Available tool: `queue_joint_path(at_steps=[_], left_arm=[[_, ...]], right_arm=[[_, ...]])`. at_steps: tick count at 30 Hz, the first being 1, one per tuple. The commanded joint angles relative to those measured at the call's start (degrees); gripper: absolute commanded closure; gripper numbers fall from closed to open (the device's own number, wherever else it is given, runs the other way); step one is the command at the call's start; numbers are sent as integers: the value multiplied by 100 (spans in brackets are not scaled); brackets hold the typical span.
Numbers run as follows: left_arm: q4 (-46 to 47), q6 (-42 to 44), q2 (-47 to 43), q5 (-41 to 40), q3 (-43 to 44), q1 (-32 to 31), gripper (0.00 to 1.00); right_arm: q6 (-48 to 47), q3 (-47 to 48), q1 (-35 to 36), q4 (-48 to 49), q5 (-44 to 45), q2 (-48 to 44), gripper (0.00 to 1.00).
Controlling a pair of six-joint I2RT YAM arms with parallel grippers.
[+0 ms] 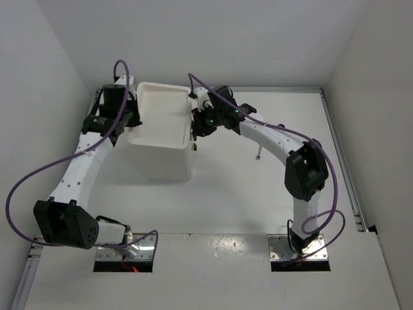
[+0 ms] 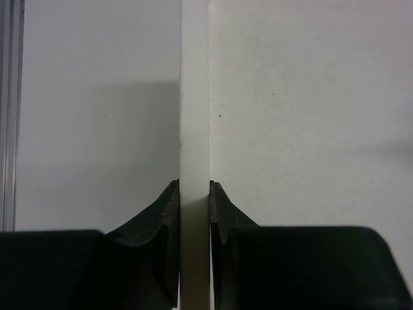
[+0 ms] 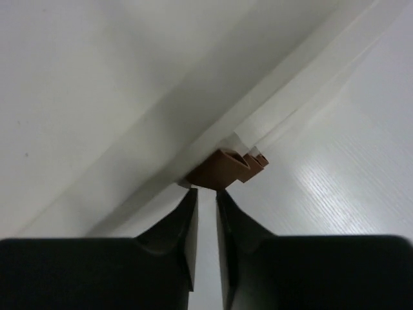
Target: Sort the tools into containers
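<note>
The white drawer unit stands at the back of the table, and its shallow tray top shows nothing in it. My left gripper is shut on the unit's left rim, a thin white wall pinched between the black fingers. My right gripper is at the unit's right side. Its jaws stand a narrow gap apart with nothing between them, tips just under a brown knob on a drawer front. Two more knobs line up behind that one. One slim tool lies on the table to the right, too small to tell its kind.
White walls close in the table on the left, the back and the right. A metal rail runs along the table's right edge. Purple cables loop off both arms. The arm bases sit at the near edge.
</note>
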Motion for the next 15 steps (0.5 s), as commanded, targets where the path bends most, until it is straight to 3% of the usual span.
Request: queue_joint_path(at_steps=[1, 3, 5, 8, 15], left_arm=[[-77, -396, 173, 954, -113, -282, 100], [-25, -466, 173, 1007, -113, -282, 100], [-25, -536, 173, 1059, -113, -282, 100], [-25, -781, 278, 1243, -113, -282, 100], [-86, -1521, 525, 691, -51, -764, 100]], right_arm=[[536, -395, -67, 1095, -568, -569, 79], [591, -554, -207, 1177, -569, -728, 74], [644, -625, -322, 1116, -324, -965, 57], [644, -922, -630, 1001, 90, -1350, 49], [591, -1643, -1473, 702, 512, -2055, 49]])
